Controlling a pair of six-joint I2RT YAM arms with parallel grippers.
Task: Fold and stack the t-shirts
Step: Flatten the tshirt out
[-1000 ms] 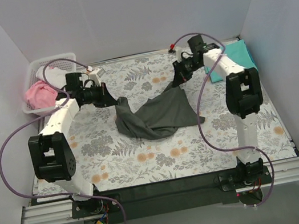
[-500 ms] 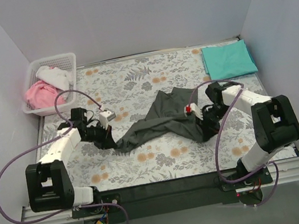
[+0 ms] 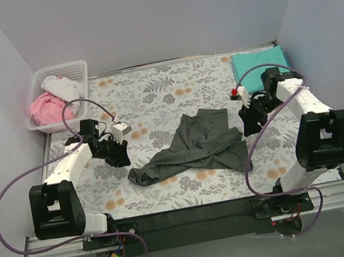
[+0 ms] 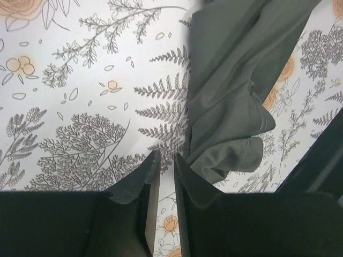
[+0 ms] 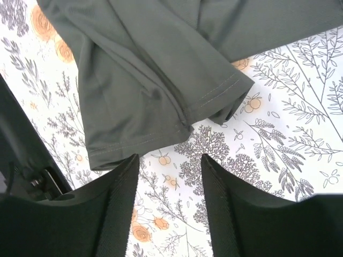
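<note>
Released since the earlier frame: crumpled dark charcoal-grey cloth t-shirt, now heaped at the middle of the floral-sheeted table. Left hand: fingers barely parted, empty, beside the heap's left tip. Right hand: spread, empty, just right of it. Folded teal cloth t-shirt: far right. Risk, as I judge it: pinching doubled layers would keep the shirt bunched.

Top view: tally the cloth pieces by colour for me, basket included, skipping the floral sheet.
Charcoal-grey t-shirt, crumpled mid-table: 1
Teal t-shirt, folded at the far right: 1
Pink cloth in the basket: 1
White cloth in the basket: 1
Total: 4
</note>
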